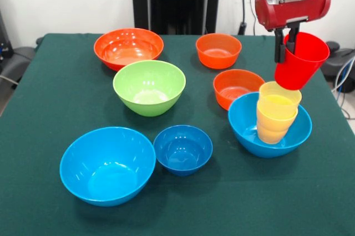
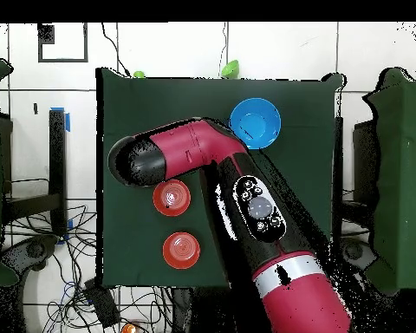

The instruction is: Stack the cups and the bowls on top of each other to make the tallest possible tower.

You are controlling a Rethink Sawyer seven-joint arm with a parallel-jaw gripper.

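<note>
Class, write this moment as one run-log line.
end effector: shut on tilted red plastic cup | position: above yellow plastic cups nested in light-blue plastic bowl | cup: not yet stacked

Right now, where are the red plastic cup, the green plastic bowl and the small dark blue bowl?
red plastic cup [image 1: 299, 64], front view, outer wall.
green plastic bowl [image 1: 148, 83], front view, inner wall.
small dark blue bowl [image 1: 183, 147], front view, inside bottom.

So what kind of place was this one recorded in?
Probably a robotics lab. A red robot arm works over a table covered in dark green cloth, loose cables trail across the tiled floor, and the coloured plastic bowls look like test props.
</note>
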